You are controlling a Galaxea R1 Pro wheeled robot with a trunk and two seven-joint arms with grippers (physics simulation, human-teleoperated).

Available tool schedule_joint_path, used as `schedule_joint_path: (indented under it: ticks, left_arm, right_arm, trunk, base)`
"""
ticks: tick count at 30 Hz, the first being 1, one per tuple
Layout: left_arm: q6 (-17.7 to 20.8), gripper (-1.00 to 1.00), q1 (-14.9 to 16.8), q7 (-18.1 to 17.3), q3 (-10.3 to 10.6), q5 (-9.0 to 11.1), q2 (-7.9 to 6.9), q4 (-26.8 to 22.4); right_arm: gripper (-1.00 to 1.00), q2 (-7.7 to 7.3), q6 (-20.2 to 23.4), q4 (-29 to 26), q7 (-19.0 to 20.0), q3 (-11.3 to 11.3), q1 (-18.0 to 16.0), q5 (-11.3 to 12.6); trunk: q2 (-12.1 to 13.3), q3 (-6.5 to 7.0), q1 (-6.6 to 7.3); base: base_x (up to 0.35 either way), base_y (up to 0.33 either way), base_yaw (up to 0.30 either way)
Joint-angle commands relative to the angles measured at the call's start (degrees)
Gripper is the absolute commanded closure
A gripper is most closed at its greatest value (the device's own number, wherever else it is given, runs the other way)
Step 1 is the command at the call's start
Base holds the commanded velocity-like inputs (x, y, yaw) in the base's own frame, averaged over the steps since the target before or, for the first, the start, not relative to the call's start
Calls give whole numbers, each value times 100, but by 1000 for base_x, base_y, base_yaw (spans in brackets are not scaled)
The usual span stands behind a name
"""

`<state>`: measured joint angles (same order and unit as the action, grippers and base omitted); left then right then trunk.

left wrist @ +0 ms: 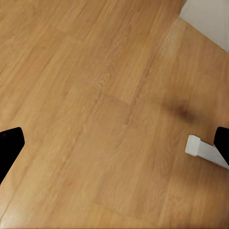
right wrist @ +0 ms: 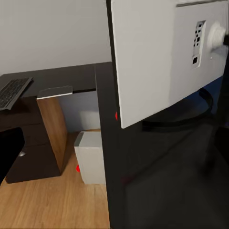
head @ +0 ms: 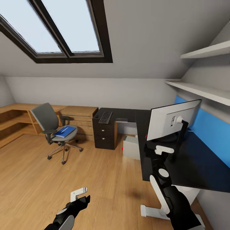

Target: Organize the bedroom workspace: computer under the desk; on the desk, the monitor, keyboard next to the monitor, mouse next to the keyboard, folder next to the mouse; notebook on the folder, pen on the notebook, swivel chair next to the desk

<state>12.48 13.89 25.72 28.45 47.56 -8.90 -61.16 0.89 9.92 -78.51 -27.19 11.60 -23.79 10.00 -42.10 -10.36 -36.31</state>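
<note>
Blue folder (head: 65, 131) on swivel chair (head: 48, 123) in head view; hand states unclear.

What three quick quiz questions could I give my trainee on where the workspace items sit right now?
1. True or false: the folder lies on the seat of the swivel chair.
2. Where is the keyboard? A) on the floor B) on the black drawer cabinet C) on the upper wall shelf
3. Fill in: the computer stands on the floor under the ____.

Key
1. True; the blue folder rests flat on the grey seat.
2. B; it lies on the cabinet's top, left of the monitor.
3. desk; the grey tower with its red light sits below the black top's edge.
</note>
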Motion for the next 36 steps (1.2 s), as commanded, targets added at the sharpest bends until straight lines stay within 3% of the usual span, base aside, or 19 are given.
schedule_joint_path:
  ticks: [1, 15, 26, 36]
  left_arm:
    - [9, -100, 5, 47, 20, 35, -7, -11]
    - [9, -100, 7, 47, 28, 27, 1, -10]
    - [9, -100, 6, 47, 37, 23, 10, -11]
    - [9, -100, 8, 48, 38, 37, 60, -10]
  right_arm:
    - [-100, -2, -5, -6, -71, 13, -5, 29]
    - [-100, -1, -140, 2, -241, 206, -3, 24]
    - [-100, -3, -140, 2, -243, 210, -3, 20]
    - [-100, -8, -139, 1, -243, 211, -3, 20]
  trunk:
    - [-7, -1, -2]
    - [-7, 125, -2]
    - [-7, 164, -2]
    - [-7, 165, -2]
  base:
    - [0, 0, 0]
    - [0, 5, 0]
    - [116, 236, 0]
    - [45, 64, 0]
